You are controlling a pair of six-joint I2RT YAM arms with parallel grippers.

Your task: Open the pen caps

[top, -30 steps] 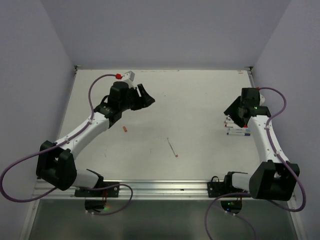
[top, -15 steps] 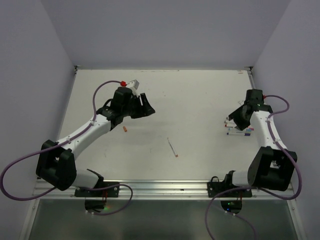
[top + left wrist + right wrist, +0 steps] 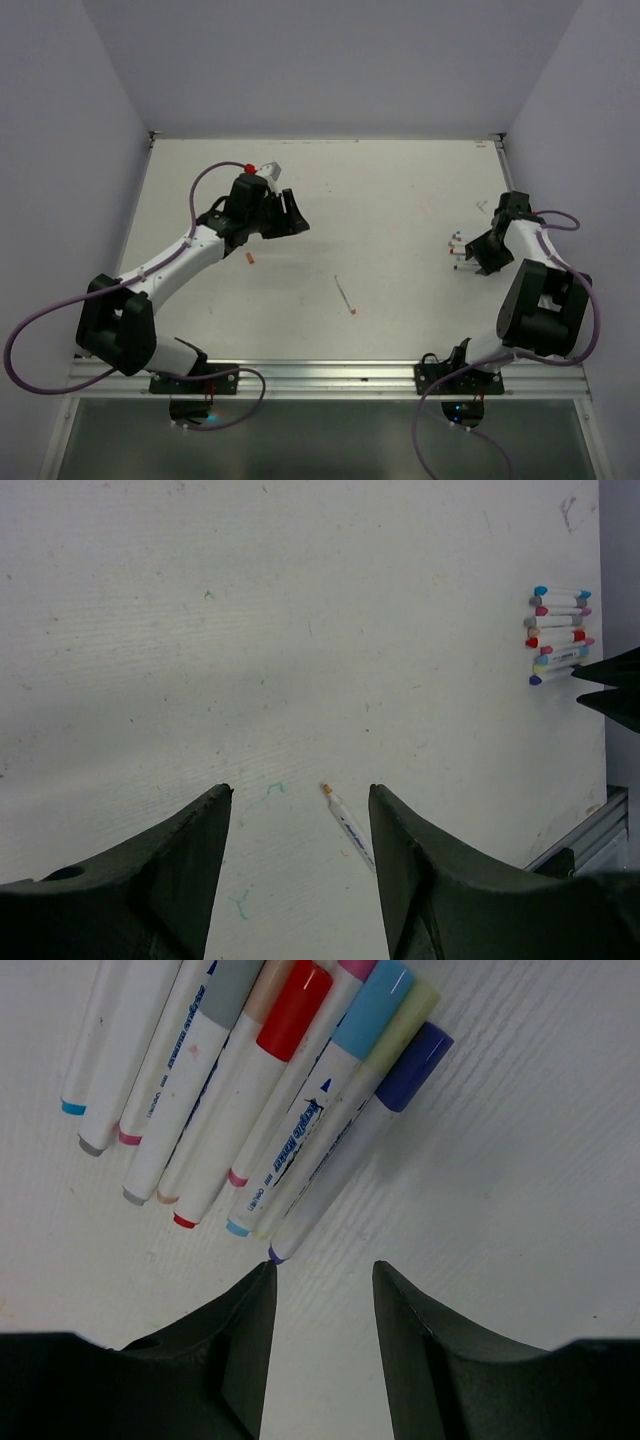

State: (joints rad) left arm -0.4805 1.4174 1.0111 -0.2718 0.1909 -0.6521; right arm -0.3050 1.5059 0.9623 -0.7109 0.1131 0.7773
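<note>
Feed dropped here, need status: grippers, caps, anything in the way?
Left gripper open, empty. Right gripper open, at the tail ends of the pen row. Pen caps in view all on except the orange one. Nothing blocking.

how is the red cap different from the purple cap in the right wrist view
The red cap sits mid-row with other caps on both sides; the purple cap is at the row's outer edge, next to bare table. The purple cap's pen ends just off the open right gripper; the red cap's pen ends further aside. Both caps are on white pens lying parallel.
</note>
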